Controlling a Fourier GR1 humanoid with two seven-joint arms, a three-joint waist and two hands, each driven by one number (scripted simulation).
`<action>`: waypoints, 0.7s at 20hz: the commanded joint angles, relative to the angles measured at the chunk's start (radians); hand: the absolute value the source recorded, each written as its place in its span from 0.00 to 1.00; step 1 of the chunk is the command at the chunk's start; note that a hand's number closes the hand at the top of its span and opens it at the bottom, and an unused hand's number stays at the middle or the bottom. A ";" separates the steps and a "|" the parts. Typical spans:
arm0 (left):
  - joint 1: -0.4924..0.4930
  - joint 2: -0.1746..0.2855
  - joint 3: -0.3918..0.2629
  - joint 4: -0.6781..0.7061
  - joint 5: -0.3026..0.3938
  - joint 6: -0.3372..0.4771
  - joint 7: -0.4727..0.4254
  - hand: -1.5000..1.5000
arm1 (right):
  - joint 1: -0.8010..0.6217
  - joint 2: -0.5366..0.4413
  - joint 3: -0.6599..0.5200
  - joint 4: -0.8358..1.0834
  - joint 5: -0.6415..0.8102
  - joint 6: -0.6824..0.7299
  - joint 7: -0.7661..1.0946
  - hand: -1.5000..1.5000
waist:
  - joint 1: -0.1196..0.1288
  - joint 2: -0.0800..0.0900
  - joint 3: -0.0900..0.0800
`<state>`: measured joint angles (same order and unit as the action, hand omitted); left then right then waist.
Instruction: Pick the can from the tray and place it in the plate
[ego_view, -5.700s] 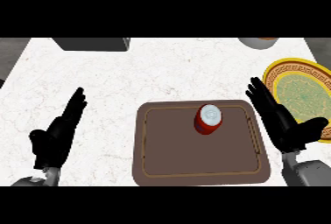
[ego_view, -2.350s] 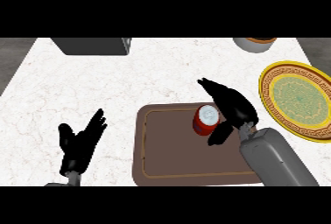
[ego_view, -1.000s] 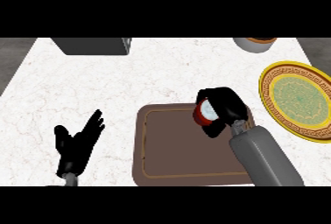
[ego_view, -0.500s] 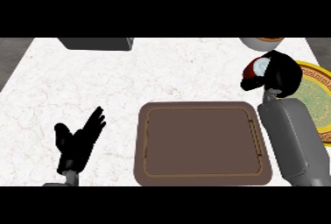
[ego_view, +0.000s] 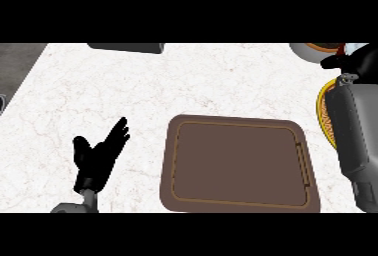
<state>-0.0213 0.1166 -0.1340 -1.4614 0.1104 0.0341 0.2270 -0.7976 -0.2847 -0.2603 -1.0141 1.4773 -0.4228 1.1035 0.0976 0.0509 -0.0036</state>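
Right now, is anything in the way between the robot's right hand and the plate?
Nothing visible is. The right hand is at the view's top right, by the plate, of which only a strip of yellow rim shows beside the forearm. Only a bit of the can shows.

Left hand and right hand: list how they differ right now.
The left hand is low at the view's left, beside the tray. The right hand is high at the right edge, and its forearm lies across the plate. The left hand shows whole, open and empty. The right hand is partly cut off by the view's edge. Both are black.
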 joint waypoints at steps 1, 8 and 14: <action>-0.010 -0.001 -0.011 0.001 -0.004 -0.003 0.019 0.50 | -0.062 -0.015 -0.073 0.029 0.159 -0.153 0.271 1.00 | 0.012 -0.003 0.003; 0.005 -0.015 -0.004 0.017 -0.002 0.008 0.002 0.50 | -0.003 0.029 -0.192 0.021 0.391 -0.297 0.329 1.00 | -0.006 -0.008 0.005; -0.004 0.003 0.027 0.017 0.013 0.004 0.007 0.50 | 0.070 0.051 -0.323 -0.003 0.573 -0.344 0.369 1.00 | -0.029 -0.019 0.005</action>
<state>-0.0332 0.1104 -0.1231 -1.4468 0.1122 0.0443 0.2353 -0.7469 -0.2503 -0.5237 -1.0049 1.9367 -0.6325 1.1931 0.0785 0.0394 0.0017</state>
